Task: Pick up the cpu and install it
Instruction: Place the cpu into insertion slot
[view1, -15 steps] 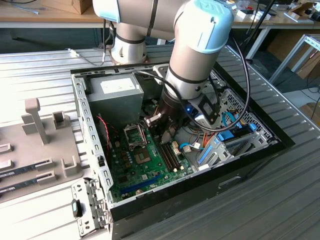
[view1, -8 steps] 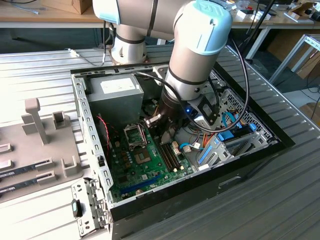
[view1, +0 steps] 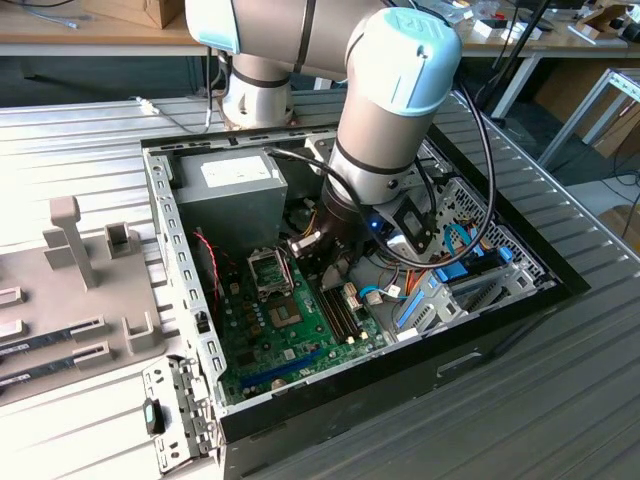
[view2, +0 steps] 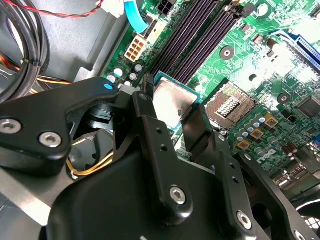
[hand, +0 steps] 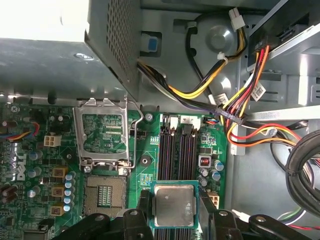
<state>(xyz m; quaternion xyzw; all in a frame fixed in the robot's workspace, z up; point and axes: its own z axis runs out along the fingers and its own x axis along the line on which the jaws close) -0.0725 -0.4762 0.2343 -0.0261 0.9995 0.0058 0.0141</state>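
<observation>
Black claw (hand: 174, 198) pinches the grey-topped cpu (hand: 173, 206) by its edges, seemingly clear above the memory slots (hand: 177, 150).

Dull grey metal-topped cpu (hand: 173, 205), matt black jaws

Over the open socket (hand: 105, 192) the way is free. Its raised lid (hand: 102, 132) and the power supply (hand: 50, 55) wall one side. Cables (hand: 235, 115) crowd past the board's (hand: 145, 145) edge beside the slots (hand: 175, 150). The fingers (hand: 145, 207), gripping the cpu (hand: 173, 205), hang above those slots.
</observation>
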